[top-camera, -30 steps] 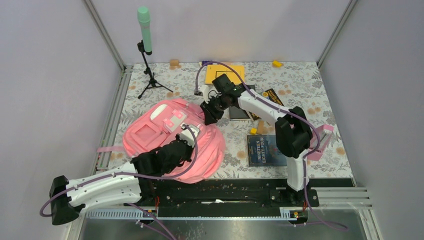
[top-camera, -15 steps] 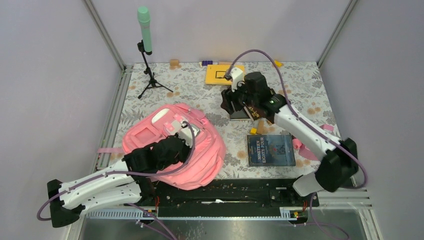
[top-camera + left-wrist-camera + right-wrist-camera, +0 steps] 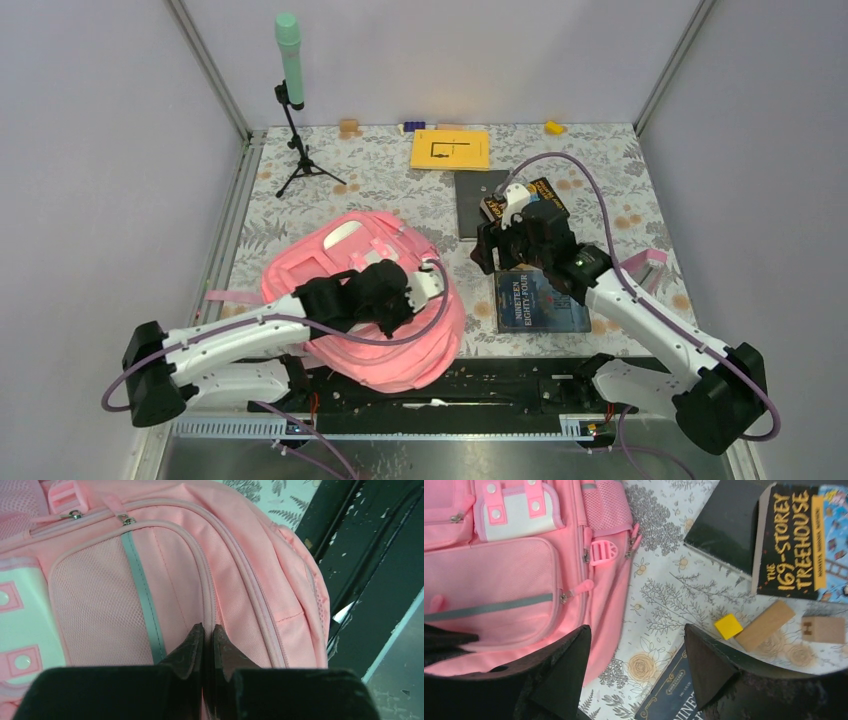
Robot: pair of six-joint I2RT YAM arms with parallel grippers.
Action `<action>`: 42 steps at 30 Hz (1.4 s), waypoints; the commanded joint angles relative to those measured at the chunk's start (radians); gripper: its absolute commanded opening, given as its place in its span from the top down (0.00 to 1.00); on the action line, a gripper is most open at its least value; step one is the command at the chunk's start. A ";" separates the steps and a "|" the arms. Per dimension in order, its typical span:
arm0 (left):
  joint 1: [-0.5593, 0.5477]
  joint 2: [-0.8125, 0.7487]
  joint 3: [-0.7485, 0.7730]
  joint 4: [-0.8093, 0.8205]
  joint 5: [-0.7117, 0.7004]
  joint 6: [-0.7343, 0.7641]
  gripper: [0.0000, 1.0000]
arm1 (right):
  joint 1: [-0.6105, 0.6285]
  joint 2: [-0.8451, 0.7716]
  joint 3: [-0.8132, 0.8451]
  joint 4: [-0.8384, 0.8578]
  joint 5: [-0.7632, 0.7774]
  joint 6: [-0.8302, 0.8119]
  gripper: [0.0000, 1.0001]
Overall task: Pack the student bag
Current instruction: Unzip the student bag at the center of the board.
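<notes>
Roughly, I saw the student bag [image 3: 300,272] near-left, lapping the front rail [image 3: 510,385].
Left gripper [image 3: 208,634] was clenched at its seam; right gripper [image 3: 636,631], released, hung over open cloth [image 3: 664,605] by two wooden blocks [image 3: 765,625], one yellow cube [image 3: 728,626].

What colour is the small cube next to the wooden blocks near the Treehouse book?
Yellow. The small cube shows best in the right wrist view.

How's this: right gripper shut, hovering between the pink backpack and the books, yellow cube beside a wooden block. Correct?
No: the right gripper is open, jaws wide apart, per the right wrist view. It hovers between the student bag and the books, yellow cube beside a wooden block.
</notes>
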State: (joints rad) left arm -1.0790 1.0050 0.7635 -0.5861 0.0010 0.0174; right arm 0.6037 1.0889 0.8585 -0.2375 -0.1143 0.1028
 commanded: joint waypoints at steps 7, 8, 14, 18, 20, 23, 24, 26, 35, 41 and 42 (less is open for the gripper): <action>-0.042 0.177 0.113 0.137 0.110 0.218 1.00 | 0.001 0.152 -0.031 0.160 -0.105 0.203 0.26; -0.042 0.174 0.107 0.138 0.116 0.212 1.00 | 0.001 0.172 -0.025 0.173 -0.129 0.217 0.27; -0.045 0.122 0.078 0.137 0.076 0.198 1.00 | 0.000 0.320 0.004 0.228 -0.094 0.260 0.29; -0.045 0.126 0.099 0.065 -0.044 0.192 1.00 | -0.001 0.379 0.011 0.272 -0.068 0.258 0.31; -0.045 0.120 0.104 0.039 -0.111 0.198 1.00 | -0.001 0.381 -0.008 0.282 -0.058 0.264 0.31; -0.045 0.092 0.102 0.011 -0.168 0.210 1.00 | -0.001 0.360 -0.035 0.299 -0.063 0.270 0.30; -0.045 0.075 0.090 0.014 -0.172 0.218 1.00 | -0.001 0.353 -0.039 0.307 -0.069 0.270 0.30; -0.045 0.038 0.060 0.038 -0.172 0.228 1.00 | -0.001 0.342 -0.039 0.328 -0.104 0.270 0.33; -0.045 -0.004 0.033 0.058 -0.201 0.245 1.00 | 0.046 0.440 0.064 0.359 -0.073 0.330 0.44; -0.045 0.031 0.049 0.041 -0.193 0.237 1.00 | 0.100 0.566 0.195 0.285 0.009 0.327 0.46; -0.045 0.033 0.051 0.038 -0.193 0.237 1.00 | 0.107 0.584 0.214 0.274 0.036 0.323 0.47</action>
State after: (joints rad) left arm -1.1282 1.0336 0.7898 -0.5720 -0.1364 0.2401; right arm 0.6743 1.6127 0.9848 0.0566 -0.1734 0.4236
